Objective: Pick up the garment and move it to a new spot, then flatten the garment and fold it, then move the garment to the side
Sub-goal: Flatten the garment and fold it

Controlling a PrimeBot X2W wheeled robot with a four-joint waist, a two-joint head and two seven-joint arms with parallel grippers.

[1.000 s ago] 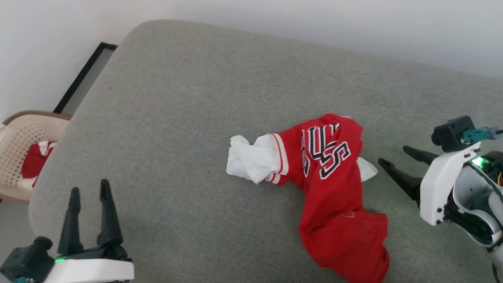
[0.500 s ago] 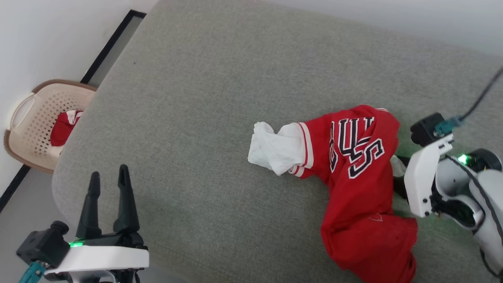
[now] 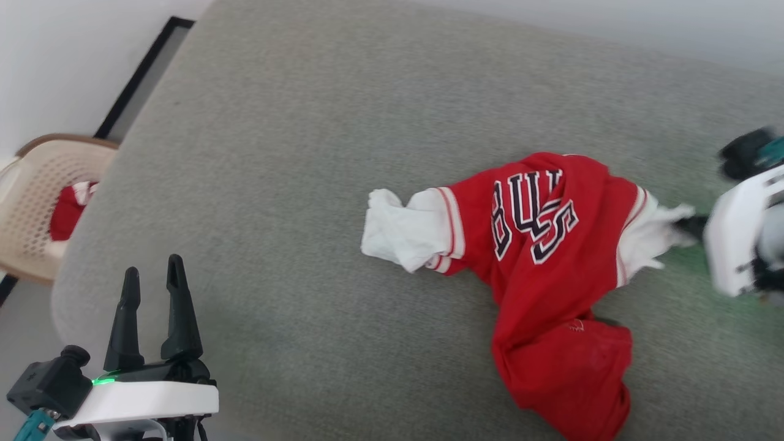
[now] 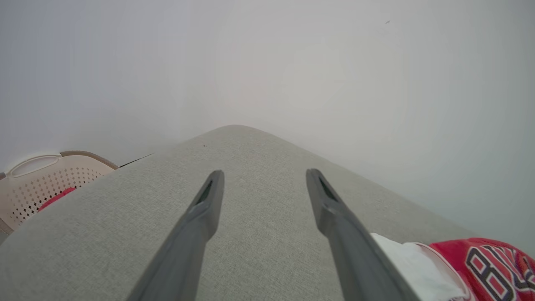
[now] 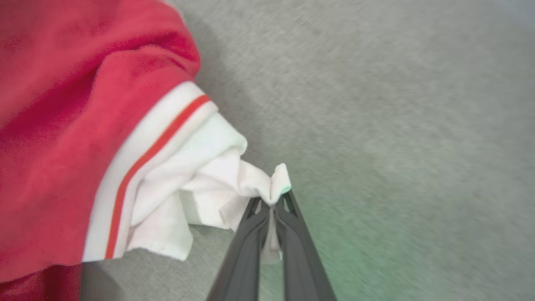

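Grey cushion (image 3: pixel 294 153): broad, coarse woven cloth, rounded corners, meeting a pale wall (image 4: pixel 267 62) ahead of the left gripper. It is cut off by the frame beyond the right gripper.

Garment (image 3: pixel 551 245): soft red jersey, crumpled and twisted, lying on the cushion between the two grippers, well apart from the left one. The black white-edged lettering (image 3: pixel 533 214) is creased and only partly readable. The lower end runs out of frame.

Basket (image 3: pixel 37 202): beige perforated plastic, beside the cushion, ahead-left of the left gripper. It is partly cut off, with red-and-white cloth (image 3: pixel 64 211) inside.

Far sleeve (image 3: pixel 398 236): white, bunched, with striped trim.

Near sleeve (image 5: pixel 200 179): white, drawn to a peak at the right gripper.

Left gripper (image 3: pixel 153 267): dark tapered fingers spread, nothing between them.

Right gripper (image 5: pixel 271 205): clamped on a pinch of the near sleeve. It is blurred in the head view.
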